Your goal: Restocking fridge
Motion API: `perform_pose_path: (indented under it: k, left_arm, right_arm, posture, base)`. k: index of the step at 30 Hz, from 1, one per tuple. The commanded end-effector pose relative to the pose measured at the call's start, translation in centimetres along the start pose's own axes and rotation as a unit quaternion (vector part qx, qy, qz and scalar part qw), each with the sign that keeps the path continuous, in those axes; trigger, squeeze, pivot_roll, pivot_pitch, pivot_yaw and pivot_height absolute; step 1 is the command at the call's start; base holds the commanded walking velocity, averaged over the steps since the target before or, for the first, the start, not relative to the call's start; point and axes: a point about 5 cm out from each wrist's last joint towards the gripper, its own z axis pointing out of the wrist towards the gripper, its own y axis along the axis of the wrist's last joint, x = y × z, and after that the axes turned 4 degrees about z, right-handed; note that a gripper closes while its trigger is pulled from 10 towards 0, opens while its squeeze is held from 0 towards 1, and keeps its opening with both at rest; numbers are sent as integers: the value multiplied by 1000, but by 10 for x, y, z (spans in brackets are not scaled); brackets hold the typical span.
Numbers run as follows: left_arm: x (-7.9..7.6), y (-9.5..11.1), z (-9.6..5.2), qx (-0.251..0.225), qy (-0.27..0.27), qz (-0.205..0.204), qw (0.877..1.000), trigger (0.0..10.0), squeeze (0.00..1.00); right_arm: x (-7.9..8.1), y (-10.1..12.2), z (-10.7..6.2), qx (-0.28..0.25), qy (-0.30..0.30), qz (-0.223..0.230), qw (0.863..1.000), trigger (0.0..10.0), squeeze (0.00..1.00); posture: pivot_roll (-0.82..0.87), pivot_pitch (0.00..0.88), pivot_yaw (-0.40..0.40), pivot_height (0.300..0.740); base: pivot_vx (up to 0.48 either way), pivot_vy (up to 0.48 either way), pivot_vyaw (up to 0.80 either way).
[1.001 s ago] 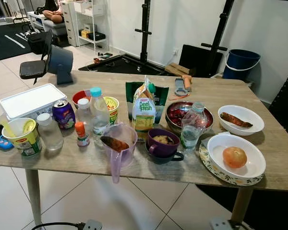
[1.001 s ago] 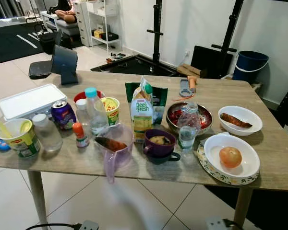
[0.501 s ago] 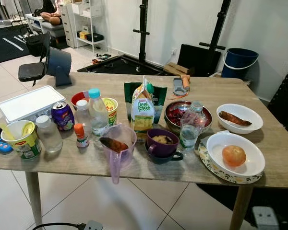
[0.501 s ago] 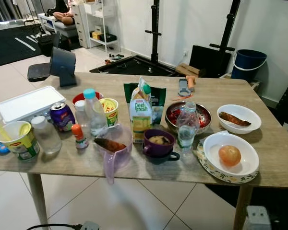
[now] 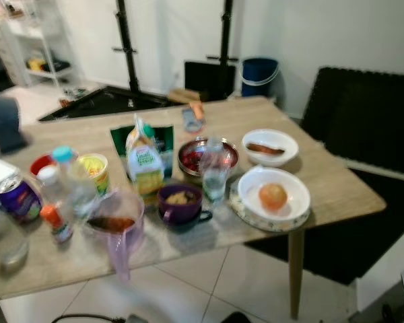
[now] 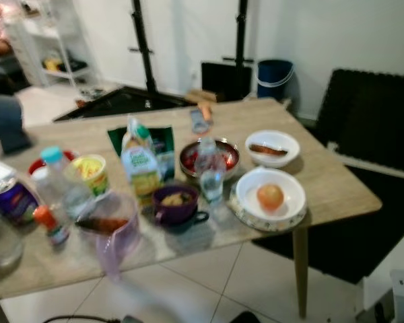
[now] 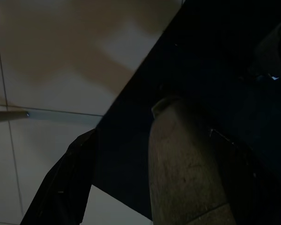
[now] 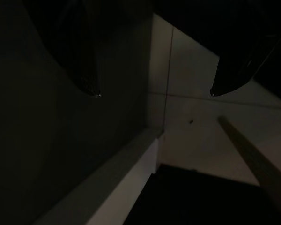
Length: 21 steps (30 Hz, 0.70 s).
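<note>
Head views blurred. Wooden table point(image 5: 337, 192) crowded w/ restock items: juice carton point(image 5: 143, 163), water bottle point(image 5: 215, 173), purple mug point(image 5: 180, 202), steel bowl point(image 5: 188, 154), white bowl w/ an onion point(image 5: 273, 196).

Both arms hang idle near floor. Right gripper point(image 8: 154, 91): fingers apart, holding nothing, over tile. Left gripper: one dark finger point(image 7: 61, 187) visible, state can't tell.

Risk, as a judgement: items stand close together, so a reach for one could tip the bottle or carton; blur hurts aim.

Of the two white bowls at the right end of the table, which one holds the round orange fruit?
The nearer white bowl, resting on a patterned plate by the table's front edge, holds the round orange fruit. The farther white bowl holds a long brownish piece of food instead.
</note>
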Motion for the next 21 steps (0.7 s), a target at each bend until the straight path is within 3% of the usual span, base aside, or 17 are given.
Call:
perform_pose_path:
  k: [1,2,10,16,21]
  left_arm:
    - [-2,-6,0,13,-5,3,1000,10000,0]
    - [-2,-6,0,13,-5,3,1000,10000,0]
    - [0,-7,-1,15,-5,10,1000,10000,0]
    - [0,-6,-1,15,-5,11,1000,10000,0]
    - [-1,-5,0,14,-7,12,1000,10000,0]
  right_arm:
    - [-1,24,4,-51,19,11,998,10000,0]
    - [-1,24,4,-51,19,11,998,10000,0]
    - [-22,98,0,-198,74,13,977,10000,0]
    - [-30,125,-7,-249,105,5,963,10000,0]
    - [-32,166,-24,-331,170,-5,928,10000,0]
  posture:
    - [-148,0,44,740]
    - [-148,0,44,740]
    - [-151,0,46,740]
    - [-152,0,47,740]
    - [-156,0,49,740]
  base:
    - [0,0,0]
    - [0,0,0]
    - [0,0,0]
    - [0,0,0]
    - [0,0,0]
